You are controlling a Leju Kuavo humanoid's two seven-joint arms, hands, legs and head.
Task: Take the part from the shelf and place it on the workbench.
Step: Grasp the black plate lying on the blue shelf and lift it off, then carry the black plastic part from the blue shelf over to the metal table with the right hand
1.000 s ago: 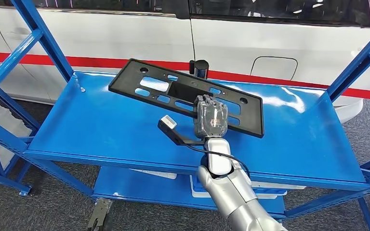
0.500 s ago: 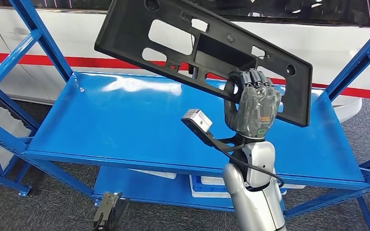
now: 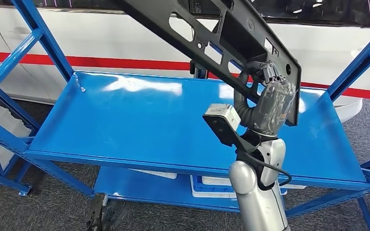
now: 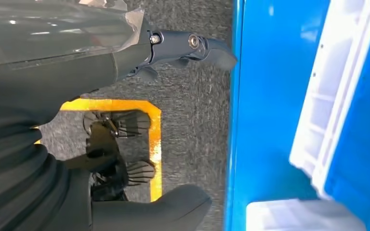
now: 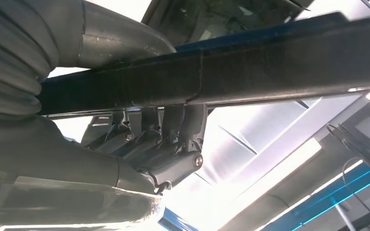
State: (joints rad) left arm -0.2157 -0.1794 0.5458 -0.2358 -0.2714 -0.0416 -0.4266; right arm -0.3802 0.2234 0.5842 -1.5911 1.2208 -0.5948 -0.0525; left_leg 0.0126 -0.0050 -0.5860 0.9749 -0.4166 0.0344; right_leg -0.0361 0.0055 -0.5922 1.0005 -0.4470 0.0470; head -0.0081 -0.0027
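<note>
The part (image 3: 238,33) is a long black plastic plate with several cut-outs. It is lifted well above the blue shelf (image 3: 125,120) and slants up to the left, its far end running out of the head view. My right hand (image 3: 270,103) grips it near its lower right end. In the right wrist view the fingers (image 5: 159,144) curl around the plate's dark edge (image 5: 270,67). My left hand (image 4: 67,67) hangs low beside the shelf with its fingers (image 4: 192,45) and thumb (image 4: 164,207) apart and nothing between them.
Blue slanted uprights (image 3: 38,33) frame the shelf on both sides. A white vehicle (image 3: 115,33) with a red stripe stands behind it. A small black cylinder (image 3: 200,67) stands at the shelf's back edge. White bins (image 3: 212,185) sit on the lower level. A yellow line (image 4: 151,144) marks the floor.
My right hand has lifted the plate off the shelf, raised it high and tilted it steeply. The arm has drawn back towards me and to the right.
</note>
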